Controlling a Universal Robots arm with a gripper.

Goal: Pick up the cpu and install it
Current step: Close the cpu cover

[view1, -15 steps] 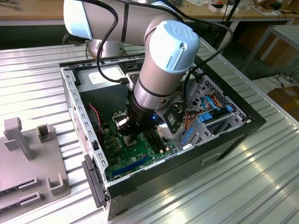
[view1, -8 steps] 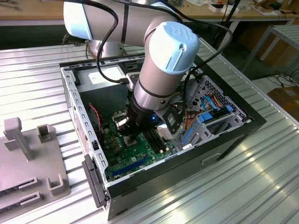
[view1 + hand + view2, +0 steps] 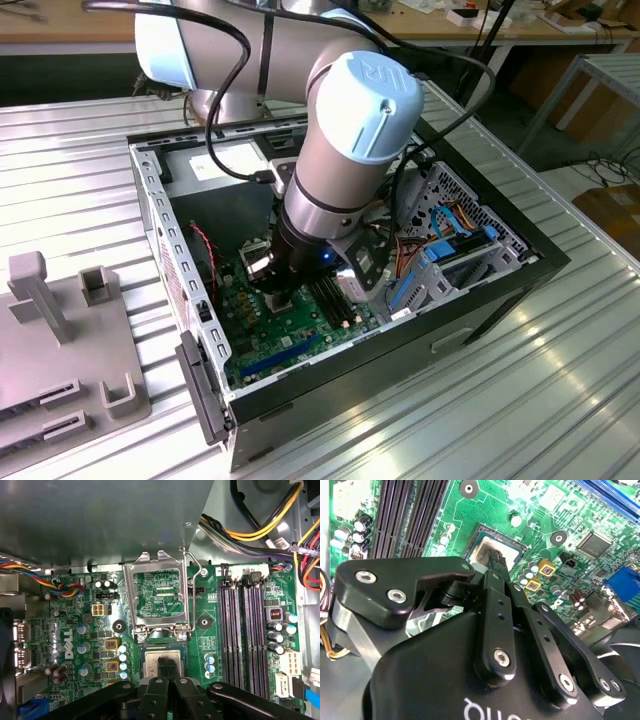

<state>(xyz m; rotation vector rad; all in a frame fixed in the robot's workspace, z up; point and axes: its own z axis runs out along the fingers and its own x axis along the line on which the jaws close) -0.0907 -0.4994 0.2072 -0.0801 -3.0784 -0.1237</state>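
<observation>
The cpu (image 3: 154, 661) is a small silver-topped square lying flat in the socket on the green motherboard (image 3: 75, 630). My gripper (image 3: 168, 666) is right over its middle, black fingers pressed together and tips at or just above its metal top. In the second wrist view the fingertips (image 3: 496, 561) come down on the cpu (image 3: 481, 550), covering part of it. I cannot tell whether they touch it. The socket's metal load plate (image 3: 156, 597) stands flipped up beside the socket, and its lever (image 3: 192, 595) is raised. In the exterior view the arm's wrist (image 3: 340, 150) reaches down into the open computer case (image 3: 160, 210).
Black memory slots (image 3: 245, 630) run beside the socket. Bundled cables (image 3: 260, 525) hang near the case wall, and a grey metal panel (image 3: 100, 520) looms over the board. A drive cage with blue parts (image 3: 450, 250) is at the case's right side. A grey fixture (image 3: 60, 340) stands at the exterior view's left.
</observation>
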